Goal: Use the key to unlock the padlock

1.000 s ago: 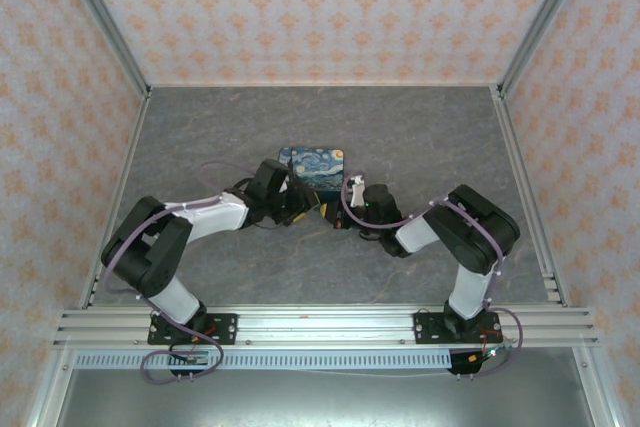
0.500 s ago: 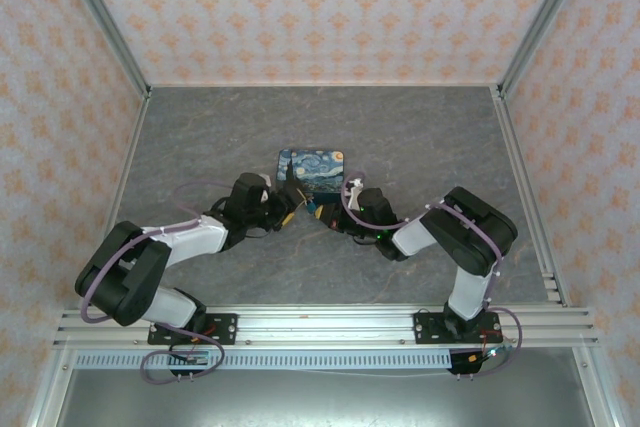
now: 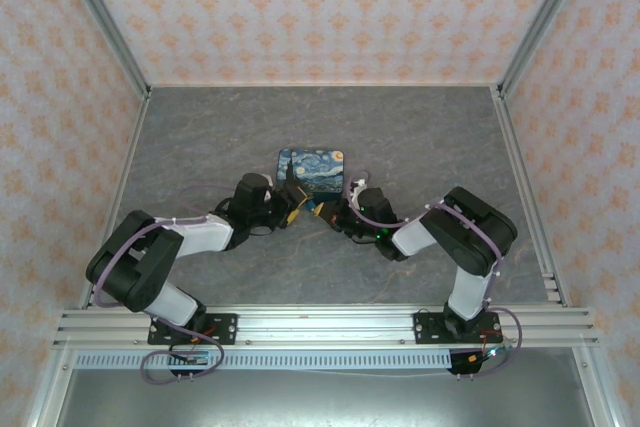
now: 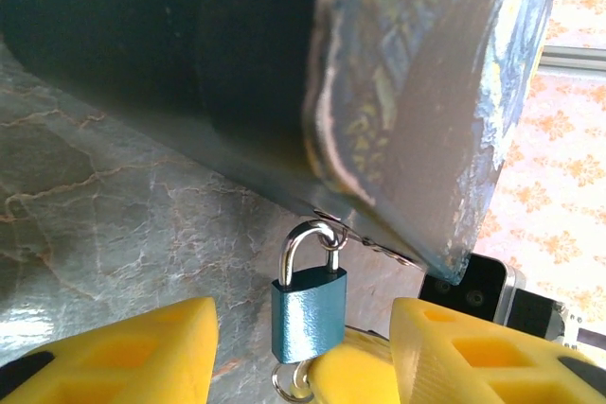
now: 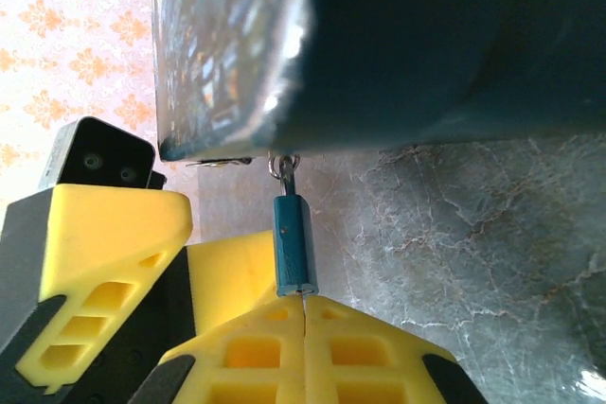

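Left claw [image 4: 303, 340] is spread, its yellow fingers [image 4: 133, 352] on either side of the padlock [image 4: 309, 314] without touching it. The teal padlock is held out sideways by its shackle from the hasp on the near edge of the painted box [image 4: 417, 92], just above the grey worktop [image 4: 114, 215]. Right claw [image 5: 305, 314] is pressed together at the lock's keyhole end, pinching the key [image 5: 305, 295]; only a metal sliver shows at the lock's base.
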